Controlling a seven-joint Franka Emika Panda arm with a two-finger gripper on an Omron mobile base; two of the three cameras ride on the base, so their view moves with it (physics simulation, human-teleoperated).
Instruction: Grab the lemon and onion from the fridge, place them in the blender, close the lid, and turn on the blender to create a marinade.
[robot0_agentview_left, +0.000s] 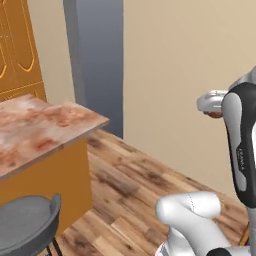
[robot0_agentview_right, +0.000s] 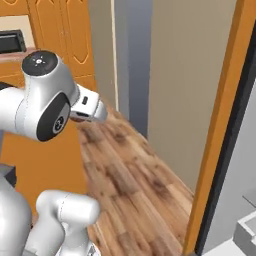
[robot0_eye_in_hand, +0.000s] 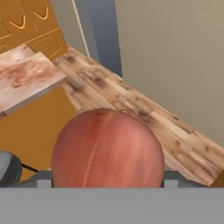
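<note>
You have the big round reddish-brown onion (robot0_eye_in_hand: 108, 148) clamped between the wide-spread jaws of the gripper (robot0_eye_in_hand: 107, 181), carried in mid-air above the wooden plank floor (robot0_eye_in_hand: 131, 105); I judge a jolt could slip it from that shallow hold.

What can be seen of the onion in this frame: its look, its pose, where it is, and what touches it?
The onion is a large, smooth, rounded bulb, reddish-pink to brownish, with fine pale streaks running up its skin and a darker red patch near the top. In the hand view it sits right in front of the camera, between the gripper fingers, whose jaws stand wide around it, so it looks held. It is carried in the air above the wooden floor, beside the marbled counter. Its lower part is hidden.
</note>
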